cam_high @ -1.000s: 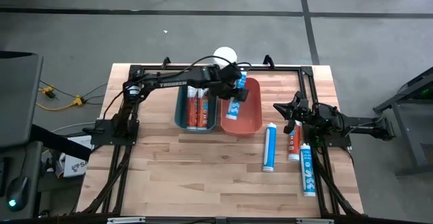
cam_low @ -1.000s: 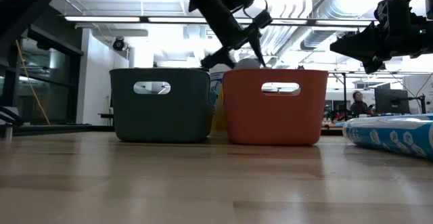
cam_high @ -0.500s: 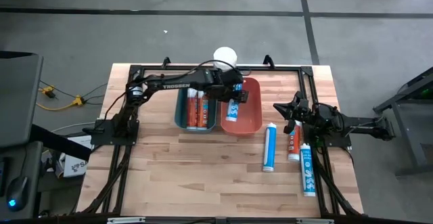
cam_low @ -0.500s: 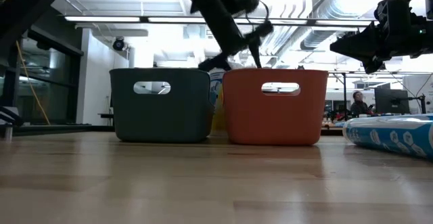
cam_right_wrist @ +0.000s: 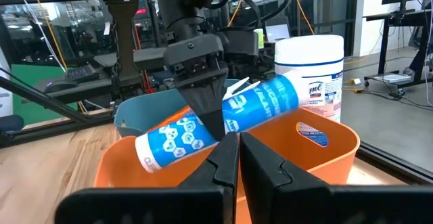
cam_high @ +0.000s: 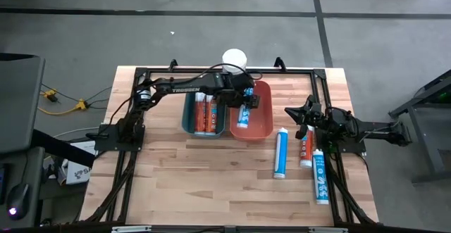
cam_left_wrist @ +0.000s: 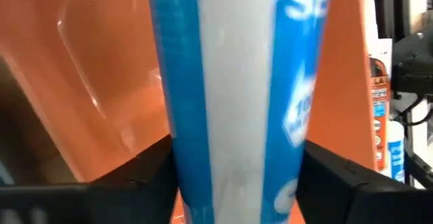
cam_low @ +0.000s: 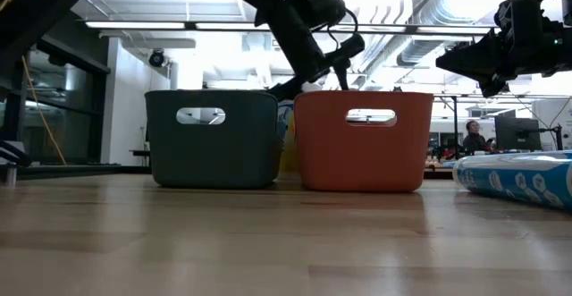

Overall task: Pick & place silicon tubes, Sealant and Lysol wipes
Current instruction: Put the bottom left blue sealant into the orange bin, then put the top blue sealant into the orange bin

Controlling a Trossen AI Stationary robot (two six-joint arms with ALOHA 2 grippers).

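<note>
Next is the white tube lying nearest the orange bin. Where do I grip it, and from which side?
Mid-barrel, from straight above, I'd say, with the tool closing across its width. The white tube lies flat on the table, lengthwise near-to-far, with clear gaps along both long sides.

Even overhead light fills the high view; the bench (cam_high: pixel 211 184) is evenly lit, with only faint, soft shadows. In the low view, ceiling strip lights (cam_low: pixel 188 25) across the top of the frame glare to white and leave the arms as dark silhouettes. In the left wrist view, the blue-and-white tube (cam_left_wrist: pixel 237 95) fills the frame, blurred.
</note>
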